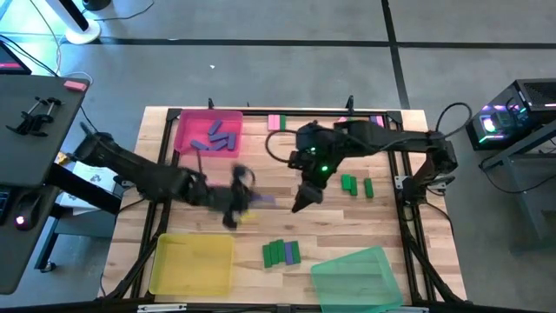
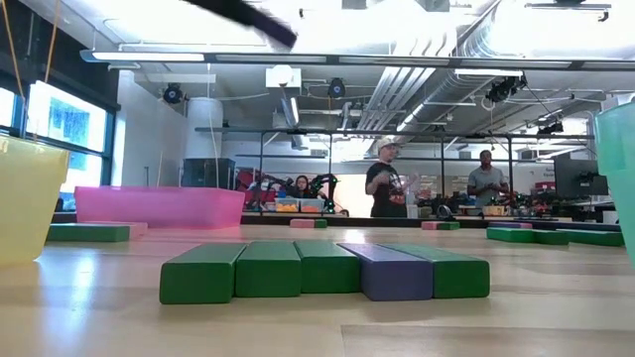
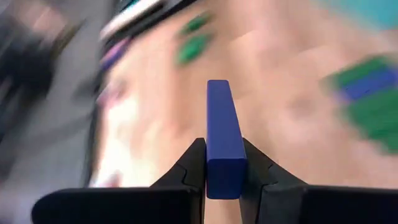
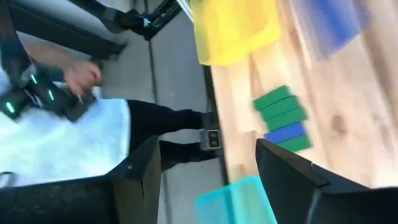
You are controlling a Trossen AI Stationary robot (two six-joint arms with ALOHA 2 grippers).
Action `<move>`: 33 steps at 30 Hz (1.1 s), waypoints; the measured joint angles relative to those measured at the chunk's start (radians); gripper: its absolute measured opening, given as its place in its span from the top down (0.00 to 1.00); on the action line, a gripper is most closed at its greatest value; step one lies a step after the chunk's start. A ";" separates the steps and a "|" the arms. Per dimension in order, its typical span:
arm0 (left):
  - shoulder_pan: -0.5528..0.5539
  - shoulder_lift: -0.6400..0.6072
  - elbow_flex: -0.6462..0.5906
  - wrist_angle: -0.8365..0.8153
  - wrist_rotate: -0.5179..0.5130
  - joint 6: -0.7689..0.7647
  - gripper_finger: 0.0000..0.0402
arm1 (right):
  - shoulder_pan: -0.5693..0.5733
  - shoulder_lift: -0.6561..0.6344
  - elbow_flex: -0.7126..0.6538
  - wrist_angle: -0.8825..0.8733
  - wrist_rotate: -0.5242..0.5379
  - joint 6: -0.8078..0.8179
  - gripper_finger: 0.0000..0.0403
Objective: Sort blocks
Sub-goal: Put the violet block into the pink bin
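Observation:
A purple-blue block [image 3: 224, 124] sits between the fingers of my left gripper [image 1: 241, 205], which is shut on it above the table's middle. Just to its right, my right gripper [image 1: 300, 202] hangs open over bare wood with nothing between its fingers [image 4: 146, 171]. A row of green blocks with one purple-blue block [image 1: 281, 252] lies flat near the front edge, side by side [image 2: 327, 270]. Three green blocks [image 1: 357, 185] lie to the right of my right gripper. Several purple-blue blocks [image 1: 217, 136] lie in the pink tray [image 1: 187, 130]. My left gripper pinches the purple-blue block's near end [image 3: 225, 177] between its two fingers, one on each long side. The block runs along the fingers and sticks out well beyond their tips. It is lifted clear of the table.
A yellow tray [image 1: 191, 263] stands at the front left and a green tray [image 1: 356, 278] at the front right. Pink blocks [image 1: 275, 122] lie along the far edge. A person's hand on a controller [image 4: 81, 78] shows beyond the table's near edge, and people stand in the room behind [image 2: 385, 178].

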 joint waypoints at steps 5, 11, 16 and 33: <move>0.197 -0.214 -0.182 -0.188 -0.158 -0.333 0.93 | 0.038 -0.054 0.008 -0.117 0.170 -0.066 0.51; 0.536 -0.379 -0.343 -0.284 -0.006 -0.564 0.93 | 0.141 -0.090 0.008 -0.190 0.424 -0.063 0.50; 0.799 -0.341 -0.349 -0.235 0.106 -0.510 0.93 | 0.231 -0.092 0.008 -0.185 0.586 -0.008 0.50; 1.113 -0.220 -0.307 -0.231 0.459 -0.525 0.53 | 0.493 -0.090 0.007 -0.185 0.929 0.329 0.50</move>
